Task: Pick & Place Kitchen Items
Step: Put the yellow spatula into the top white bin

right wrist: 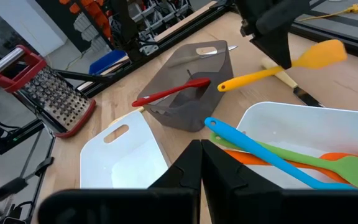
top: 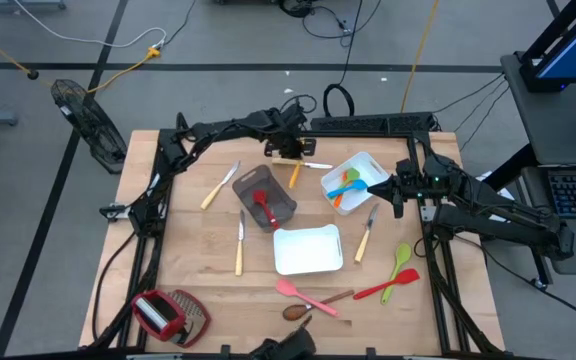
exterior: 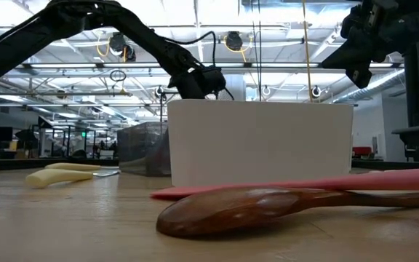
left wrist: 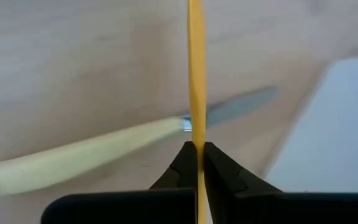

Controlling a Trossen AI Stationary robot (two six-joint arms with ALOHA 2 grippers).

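Your wooden worktop (top: 198,255) fills the middle of the high view; your left hand (top: 290,152) sits at upper centre, clamped on a yellow spatula (right wrist: 278,67) just beside the grey bin (top: 268,200), which holds a red utensil (top: 264,205); your right hand (top: 376,188), fingers closed on nothing, hovers right of centre over the white tray (top: 368,165) holding blue, green and orange utensils; an empty-looking second tray (top: 308,250) lies lower centre; knives (top: 239,243), pink spatula (top: 305,295) and wooden spoon (exterior: 268,207) lie scattered around.
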